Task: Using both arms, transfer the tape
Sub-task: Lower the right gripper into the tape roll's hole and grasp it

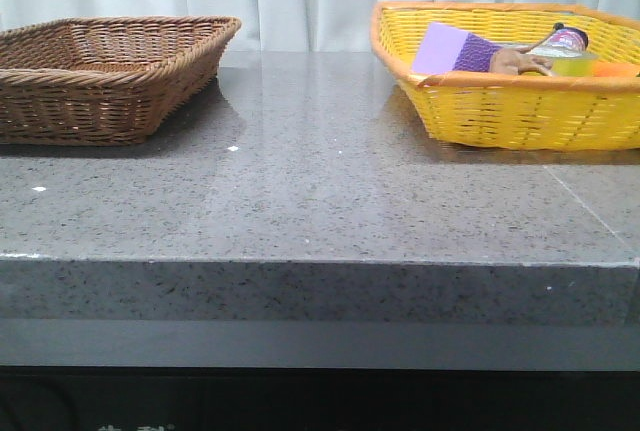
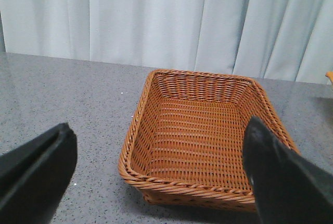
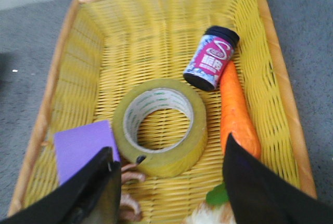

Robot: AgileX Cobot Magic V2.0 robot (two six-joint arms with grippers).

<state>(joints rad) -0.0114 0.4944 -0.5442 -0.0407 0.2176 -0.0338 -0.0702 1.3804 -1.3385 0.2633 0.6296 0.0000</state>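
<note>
1. We see the grey speckled stone table (image 1: 320,201) carrying two baskets well apart: an empty brown wicker basket (image 2: 200,130) on our left and a yellow woven basket (image 3: 130,37) on our right.
2. The roll of translucent yellow-green packing tape (image 3: 160,125) lies flat in the yellow basket, between a purple block (image 3: 83,148) and an orange carrot (image 3: 237,109), near a small dark-capped jar (image 3: 212,57).
3. We judge the right arm should descend straight, one finger inside the core, clear of carrot and block.
4. Our right gripper (image 3: 166,187) hangs partly open above the tape, holding nothing.
5. Our left gripper (image 2: 156,177) is wide open and likewise empty, facing the brown basket.
</note>
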